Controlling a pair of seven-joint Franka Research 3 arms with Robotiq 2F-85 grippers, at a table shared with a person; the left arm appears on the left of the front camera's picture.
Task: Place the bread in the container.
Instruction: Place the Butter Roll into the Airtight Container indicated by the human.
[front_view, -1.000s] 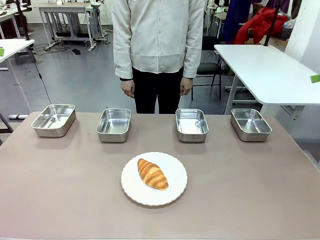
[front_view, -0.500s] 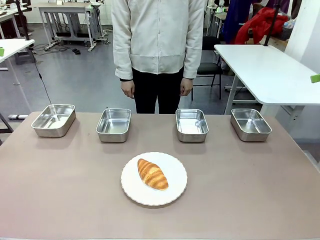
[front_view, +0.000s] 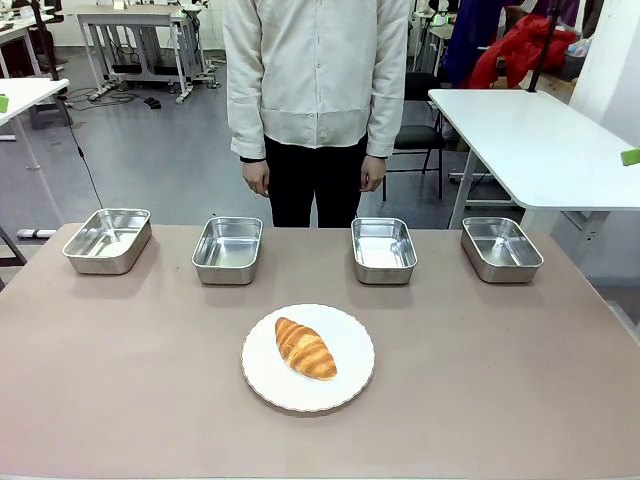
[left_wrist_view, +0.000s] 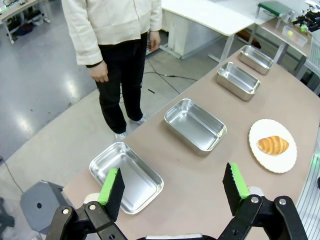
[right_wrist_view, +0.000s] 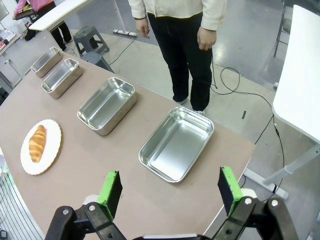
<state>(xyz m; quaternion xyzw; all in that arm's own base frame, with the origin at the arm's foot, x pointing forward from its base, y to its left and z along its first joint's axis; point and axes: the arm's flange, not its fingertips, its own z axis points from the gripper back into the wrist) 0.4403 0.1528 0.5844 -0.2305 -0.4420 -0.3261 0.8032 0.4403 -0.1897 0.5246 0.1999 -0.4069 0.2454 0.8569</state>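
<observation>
- Well, the bread (front_view: 305, 347) lies on a plate (front_view: 352, 378) in the middle of the table (front_view: 120, 400), nearer my edge, well apart from the four trays (front_view: 227, 250) lined along the far edge.
- My left gripper (left_wrist_view: 173, 184) and right gripper (right_wrist_view: 170, 186) both hang with fingers spread wide, holding nothing.
- I judge the bread light, soft and flaky: pinch gently across its thick middle, not the tapered ends.
- Which tray is meant, I cannot tell.

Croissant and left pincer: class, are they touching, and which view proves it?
Apart. The left wrist view shows the croissant lying on its white plate, with bare table between it and the open left pincer.
</observation>
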